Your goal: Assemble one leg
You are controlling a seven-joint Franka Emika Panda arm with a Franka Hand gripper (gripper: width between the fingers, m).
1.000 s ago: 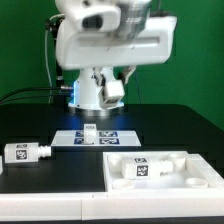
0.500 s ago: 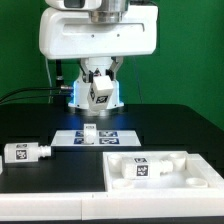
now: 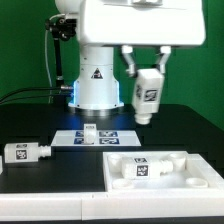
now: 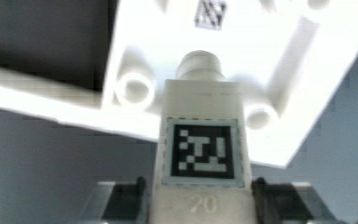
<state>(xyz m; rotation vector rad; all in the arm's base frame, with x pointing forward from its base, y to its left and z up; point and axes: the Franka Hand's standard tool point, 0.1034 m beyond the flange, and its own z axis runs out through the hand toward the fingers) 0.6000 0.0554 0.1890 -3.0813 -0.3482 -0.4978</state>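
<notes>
Gripper [image 3: 147, 71] was clamped on the leg [image 3: 147, 98]: held upright by its top end, tag facing out, in the air well above the table, nearer the edge on the exterior view's right. Wrist view had both fingers [image 4: 126, 203] snug on its sides and the narrow stub end aimed at the white rimmed panel [image 3: 190, 186], which lay by the front edge toward that same corner.

My read is carry-to-socket. Keep the leg vertical, centre the stub on the hole before descending, go down slow, don't loosen the grip.

Around:
- marker board [image 3: 110, 138] mid-table, with a small white piece [image 3: 90, 130] on it
- another tagged peg [image 3: 25, 152] lying near the opposite front corner, well clear

Risks looked like the panel rim and the tagged block [image 3: 141, 170] inside it.
</notes>
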